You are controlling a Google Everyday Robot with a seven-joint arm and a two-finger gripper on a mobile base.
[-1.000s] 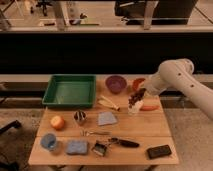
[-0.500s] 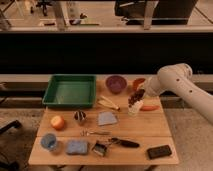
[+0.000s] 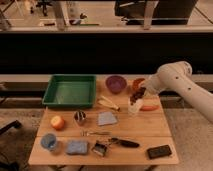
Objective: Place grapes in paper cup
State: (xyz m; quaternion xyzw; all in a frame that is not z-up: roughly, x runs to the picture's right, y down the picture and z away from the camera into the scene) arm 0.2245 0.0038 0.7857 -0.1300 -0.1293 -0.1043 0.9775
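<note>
While the gripper hangs directly above the paper cup, it is clamped on the grapes, whose dark bunch dangles below the fingers with its long axis slanting down to the left and its lower end at, or just inside, the cup's rim. The cup stands upright on the wooden table, touching or just beside the orange carrot-like stick and in front of the purple bowl. The coming move turns on one relation: the bunch lies straight over the cup mouth, so release should drop it in, provided the tail clears the rim. Compared with one second ago, the arm has barely moved; the bunch was already above the cup.
</note>
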